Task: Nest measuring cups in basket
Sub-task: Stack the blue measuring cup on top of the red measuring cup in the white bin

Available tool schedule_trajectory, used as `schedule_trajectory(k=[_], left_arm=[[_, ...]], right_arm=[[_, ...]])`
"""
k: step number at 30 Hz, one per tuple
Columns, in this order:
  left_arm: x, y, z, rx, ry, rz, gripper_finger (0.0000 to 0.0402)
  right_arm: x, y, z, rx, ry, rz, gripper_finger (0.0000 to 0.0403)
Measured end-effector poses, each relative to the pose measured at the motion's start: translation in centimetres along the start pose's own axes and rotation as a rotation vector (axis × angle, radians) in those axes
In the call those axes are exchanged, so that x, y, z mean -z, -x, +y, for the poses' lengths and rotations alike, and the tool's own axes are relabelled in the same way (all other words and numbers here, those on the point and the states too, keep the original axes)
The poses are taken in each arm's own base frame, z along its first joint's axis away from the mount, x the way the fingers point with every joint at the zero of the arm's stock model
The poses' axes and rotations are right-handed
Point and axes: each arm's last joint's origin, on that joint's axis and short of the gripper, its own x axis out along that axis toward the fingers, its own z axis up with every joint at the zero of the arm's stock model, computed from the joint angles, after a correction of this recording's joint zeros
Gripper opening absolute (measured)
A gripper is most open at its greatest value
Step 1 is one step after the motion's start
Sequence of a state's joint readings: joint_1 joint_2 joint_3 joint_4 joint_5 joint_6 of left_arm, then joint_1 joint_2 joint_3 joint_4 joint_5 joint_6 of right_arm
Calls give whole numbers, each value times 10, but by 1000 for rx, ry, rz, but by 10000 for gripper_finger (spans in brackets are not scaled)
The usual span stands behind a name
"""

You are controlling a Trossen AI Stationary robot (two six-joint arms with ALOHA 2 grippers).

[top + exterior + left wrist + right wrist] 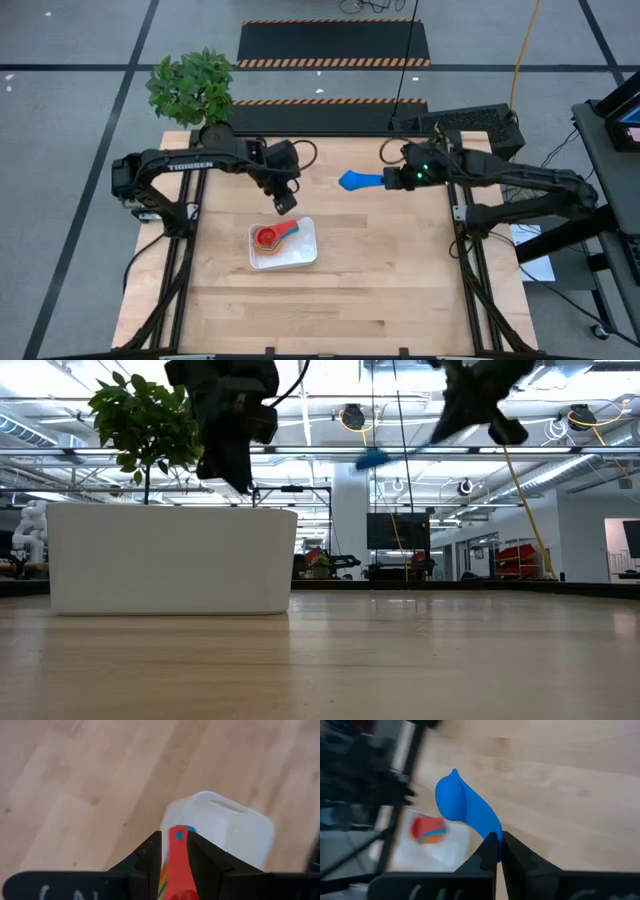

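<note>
- While raised above the wooden bench [330,300], the right end effector [388,180] grips a blue plastic measuring cup [357,181] by its handle.
- Left end effector [285,203] clamps the red cup's handle [178,865] over the shallow white plastic basket [300,255].

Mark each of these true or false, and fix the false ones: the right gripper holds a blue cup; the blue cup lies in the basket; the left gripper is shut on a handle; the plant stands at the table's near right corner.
1. The right gripper holds a blue cup. True.
2. The blue cup lies in the basket. False: it hangs in the air, apart from the basket.
3. The left gripper is shut on a red-orange handle. True.
4. The plant stands at the table's near right corner. False: it stands at the far left corner.
</note>
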State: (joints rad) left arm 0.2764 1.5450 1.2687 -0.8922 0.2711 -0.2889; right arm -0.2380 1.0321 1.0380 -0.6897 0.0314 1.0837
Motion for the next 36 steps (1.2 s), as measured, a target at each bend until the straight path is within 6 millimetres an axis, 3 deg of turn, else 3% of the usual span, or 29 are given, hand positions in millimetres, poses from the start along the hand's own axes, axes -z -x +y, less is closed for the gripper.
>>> schedule_trajectory(k=[7, 16, 21, 29, 36], left_arm=[[-2, 27, -7, 102, -39, -138, 92], [5, 77, -21, 177, -47, -391, 92], [21, 114, -31, 237, -52, -534, 92], [69, 179, -40, 206, -31, -817, 92], [96, 205, -40, 195, -112, -931, 93]], right_arm=[[18, 20, 40, -116, -58, -69, 0], [20, 20, 81, -160, 34, -132, 0], [13, 10, 104, -239, 98, -201, 0], [-2, 3, 135, -339, 201, -347, 0], [-12, 9, 148, -380, 414, -521, 0]])
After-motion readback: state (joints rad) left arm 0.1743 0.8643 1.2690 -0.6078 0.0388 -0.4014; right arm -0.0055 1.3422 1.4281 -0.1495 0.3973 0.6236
